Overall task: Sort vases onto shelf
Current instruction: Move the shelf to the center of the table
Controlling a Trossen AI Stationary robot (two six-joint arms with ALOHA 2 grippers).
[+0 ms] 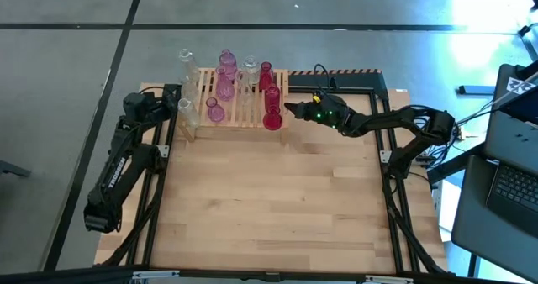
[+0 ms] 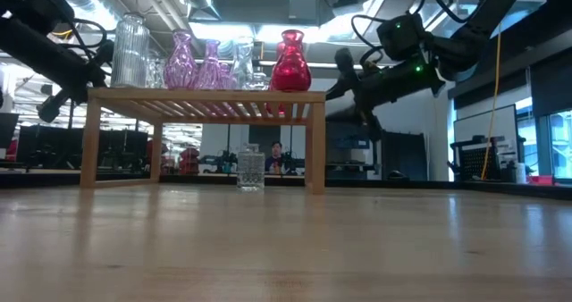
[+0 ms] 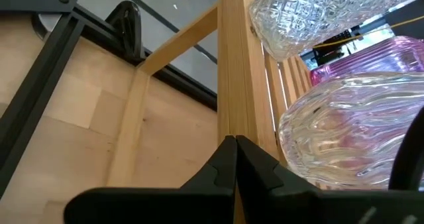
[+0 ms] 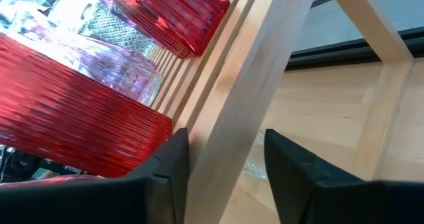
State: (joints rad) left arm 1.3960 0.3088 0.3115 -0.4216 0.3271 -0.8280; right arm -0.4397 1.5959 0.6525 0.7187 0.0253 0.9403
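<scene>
We see the shelf [image 1: 239, 99] standing at the far edge of the tabletop [image 1: 277, 200], its slats carrying a cluster of vases: pink vases [image 1: 225, 78] toward the middle, a clear ribbed vase [image 2: 130, 52] at the left end, and a red vase [image 1: 271, 107] at the right end, nearest the right arm. From the low view the red vase [image 2: 290, 62] stands upright on the top tier beside the pink ones [image 2: 181, 61], and a small clear cut-glass vase [image 2: 251, 170] sits on the tabletop under the shelf (between its legs, as seen from the front). The right pincer [image 1: 294, 109] hovers just beside the shelf's right end, near the red vase; its wrist view shows the fingers [image 4: 169, 168] released, standing apart on either side of a wooden slat, holding nothing. The left pincer [image 1: 172, 103] waits at the shelf's left end, clenched with its fingers [image 3: 222, 168] pressed together and empty, close to a clear vase [image 3: 351, 131].
</scene>
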